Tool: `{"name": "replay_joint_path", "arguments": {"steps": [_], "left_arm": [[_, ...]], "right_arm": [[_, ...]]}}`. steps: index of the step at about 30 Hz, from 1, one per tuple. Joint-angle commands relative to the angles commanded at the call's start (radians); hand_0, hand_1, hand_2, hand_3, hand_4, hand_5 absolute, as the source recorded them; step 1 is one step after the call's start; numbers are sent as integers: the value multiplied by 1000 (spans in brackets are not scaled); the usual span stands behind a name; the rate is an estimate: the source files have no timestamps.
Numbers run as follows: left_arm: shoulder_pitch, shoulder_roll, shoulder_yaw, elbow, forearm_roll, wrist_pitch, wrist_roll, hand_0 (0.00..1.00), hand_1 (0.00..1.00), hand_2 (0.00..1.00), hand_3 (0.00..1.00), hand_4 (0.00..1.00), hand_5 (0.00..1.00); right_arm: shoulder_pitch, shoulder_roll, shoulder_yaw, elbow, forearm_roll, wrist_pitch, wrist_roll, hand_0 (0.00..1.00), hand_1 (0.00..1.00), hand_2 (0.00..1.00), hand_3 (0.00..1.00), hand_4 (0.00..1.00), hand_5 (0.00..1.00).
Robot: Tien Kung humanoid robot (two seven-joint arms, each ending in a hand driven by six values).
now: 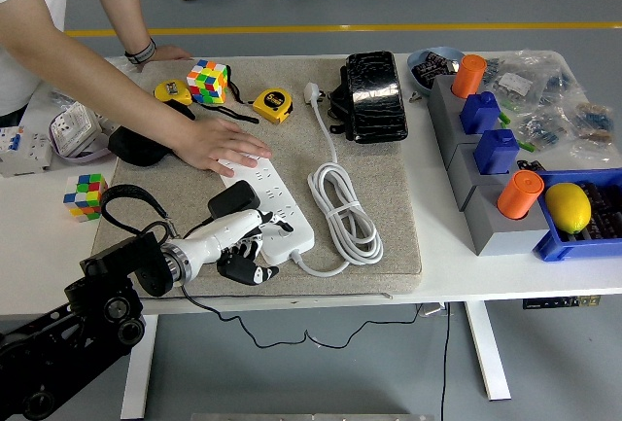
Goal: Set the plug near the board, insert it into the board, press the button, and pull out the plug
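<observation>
A white power strip (275,205) lies slantwise on the grey mat (389,197). A black plug (231,198) sits at the strip's left side, and its black cable runs down off the table's near edge. My left hand (243,246) rests just below the plug by the strip's near end. Its fingers (255,223) are loosely bent and hold nothing. A person's hand (216,142) presses flat on the strip's far end. The strip's own white cable (342,209) lies coiled to the right.
Two Rubik's cubes (207,80) (85,194), two yellow tape measures (273,105) and a black pouch (374,96) lie around the mat. Grey blocks with orange and blue parts (496,154) and a blue bin with a lemon (569,207) stand on the right.
</observation>
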State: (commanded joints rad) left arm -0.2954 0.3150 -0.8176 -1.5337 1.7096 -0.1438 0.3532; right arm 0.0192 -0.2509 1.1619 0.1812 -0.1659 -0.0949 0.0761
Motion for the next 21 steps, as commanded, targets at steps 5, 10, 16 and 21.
{"name": "replay_joint_path", "arguments": {"steps": [5,10,16,21], "left_arm": [[-6,-4,3,17,6,0,7,53,88,145,816,738,2],[-7,-7,9,23,16,-8,19,52,87,145,814,736,2],[-7,-6,17,18,24,-20,34,53,87,146,810,745,2],[-11,-6,19,24,18,-35,48,53,88,147,804,752,2]], "right_arm": [[-2,0,0,0,0,0,0,493,585,541,508,838,365],[-2,1,1,1,-3,0,0,493,586,541,508,840,367],[-2,1,2,1,-3,0,0,493,586,541,508,841,368],[-1,0,3,1,-4,0,0,494,585,541,507,841,368]]}}
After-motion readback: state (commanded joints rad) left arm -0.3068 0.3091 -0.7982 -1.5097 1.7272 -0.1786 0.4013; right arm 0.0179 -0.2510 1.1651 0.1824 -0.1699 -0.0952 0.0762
